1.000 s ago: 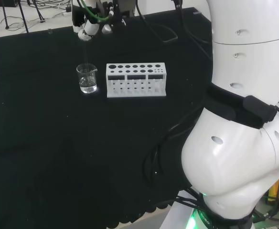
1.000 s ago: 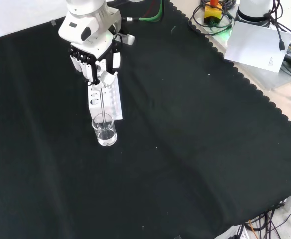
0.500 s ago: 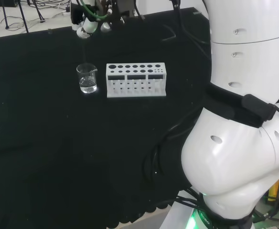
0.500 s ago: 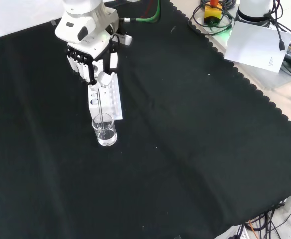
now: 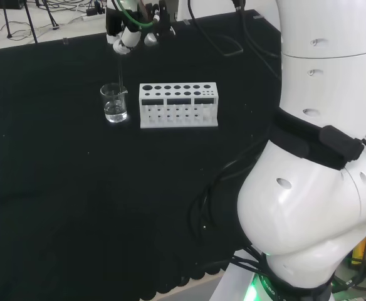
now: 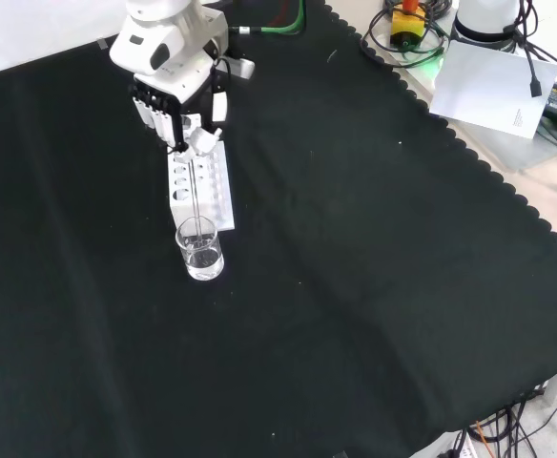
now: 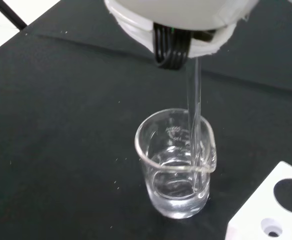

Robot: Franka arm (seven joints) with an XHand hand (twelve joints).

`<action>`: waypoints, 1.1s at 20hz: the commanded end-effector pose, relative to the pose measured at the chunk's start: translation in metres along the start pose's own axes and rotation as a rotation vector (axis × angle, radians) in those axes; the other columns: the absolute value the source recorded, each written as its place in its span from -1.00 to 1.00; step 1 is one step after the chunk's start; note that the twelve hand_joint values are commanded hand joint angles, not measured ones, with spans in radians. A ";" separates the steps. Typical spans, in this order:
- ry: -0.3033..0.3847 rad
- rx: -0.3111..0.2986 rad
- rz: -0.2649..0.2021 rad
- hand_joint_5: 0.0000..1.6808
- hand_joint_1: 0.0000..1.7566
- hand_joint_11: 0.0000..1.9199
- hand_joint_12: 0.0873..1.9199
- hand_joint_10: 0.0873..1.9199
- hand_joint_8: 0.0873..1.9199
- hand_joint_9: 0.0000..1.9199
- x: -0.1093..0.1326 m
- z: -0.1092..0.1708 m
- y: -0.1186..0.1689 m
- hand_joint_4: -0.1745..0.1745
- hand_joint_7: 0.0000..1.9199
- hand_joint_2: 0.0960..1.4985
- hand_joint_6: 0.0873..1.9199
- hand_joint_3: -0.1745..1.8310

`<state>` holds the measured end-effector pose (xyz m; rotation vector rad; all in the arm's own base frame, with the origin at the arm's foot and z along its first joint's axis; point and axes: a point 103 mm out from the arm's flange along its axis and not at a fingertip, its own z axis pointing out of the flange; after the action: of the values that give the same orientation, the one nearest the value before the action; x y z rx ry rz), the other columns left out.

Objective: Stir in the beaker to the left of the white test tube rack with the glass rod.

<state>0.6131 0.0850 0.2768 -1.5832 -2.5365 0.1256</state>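
A small clear beaker with a little clear liquid stands on the black cloth just left of the white test tube rack in the head view. The hand hangs above the beaker, its fingers curled round the top of a thin glass rod. The rod hangs nearly upright; in the wrist view its lower end reaches into the liquid near the beaker's wall.
The arm's big white links stand at the right of the head view. Past the cloth's scalloped edge lie cables and a sheet of paper.
The hand with the rod has shifted to the right in the head view, after a small move left. The rod's lower end stays in the beaker, which has not moved.
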 end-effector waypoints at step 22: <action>-0.018 -0.036 0.023 0.54 0.52 0.54 -0.15 -0.39 -0.38 0.79 -0.031 -0.010 0.008 -1.00 0.47 -0.20 -0.71 -0.21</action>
<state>0.6436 0.0747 0.2831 -1.6190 -2.5647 0.0828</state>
